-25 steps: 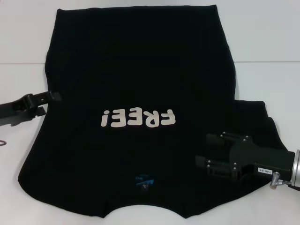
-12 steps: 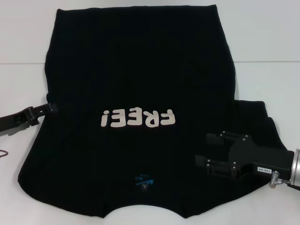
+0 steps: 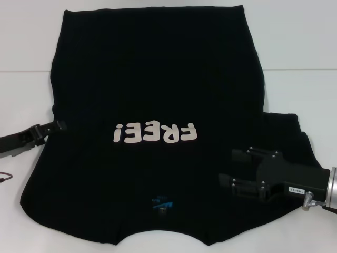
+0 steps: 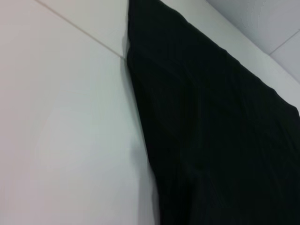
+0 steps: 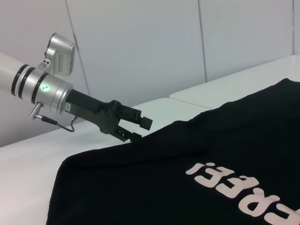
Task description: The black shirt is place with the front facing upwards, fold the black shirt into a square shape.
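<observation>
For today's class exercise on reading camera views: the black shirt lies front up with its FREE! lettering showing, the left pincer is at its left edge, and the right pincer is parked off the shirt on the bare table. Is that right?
Not quite. The head view shows the right pincer over the black shirt, not on the bare table. The rest stands: lettering up, left pincer at the left edge.

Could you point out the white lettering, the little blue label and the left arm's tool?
White "FREE!" lettering (image 3: 155,133): head view, middle letters.
Small blue neck label (image 3: 160,202): head view, its centre.
Left black metal tool (image 5: 136,128): right wrist view, between fingertips.
</observation>
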Robot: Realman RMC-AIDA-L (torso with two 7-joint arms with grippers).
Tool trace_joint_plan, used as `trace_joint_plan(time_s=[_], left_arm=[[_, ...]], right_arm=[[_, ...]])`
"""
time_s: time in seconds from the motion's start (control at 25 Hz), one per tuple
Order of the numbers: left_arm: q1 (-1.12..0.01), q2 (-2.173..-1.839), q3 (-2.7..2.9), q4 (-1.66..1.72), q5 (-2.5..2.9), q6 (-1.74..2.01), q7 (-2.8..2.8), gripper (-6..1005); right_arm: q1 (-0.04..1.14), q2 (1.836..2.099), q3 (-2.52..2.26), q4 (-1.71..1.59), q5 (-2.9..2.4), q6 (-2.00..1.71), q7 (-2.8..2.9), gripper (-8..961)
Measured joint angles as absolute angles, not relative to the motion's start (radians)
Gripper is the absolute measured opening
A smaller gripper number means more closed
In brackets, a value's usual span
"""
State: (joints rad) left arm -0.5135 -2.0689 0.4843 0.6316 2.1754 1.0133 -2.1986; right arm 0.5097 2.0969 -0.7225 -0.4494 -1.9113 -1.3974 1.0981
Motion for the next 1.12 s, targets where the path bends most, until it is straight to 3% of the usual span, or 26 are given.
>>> trace_joint_plan(time_s=[1.12], left_arm=[[-0.521,-2.059,0.451,0.605,2.131,1.246,-2.222,887]], right_arm=[[0.509,2.097,-0.722,-0.447,-1.912,-1.396,1.098,794]])
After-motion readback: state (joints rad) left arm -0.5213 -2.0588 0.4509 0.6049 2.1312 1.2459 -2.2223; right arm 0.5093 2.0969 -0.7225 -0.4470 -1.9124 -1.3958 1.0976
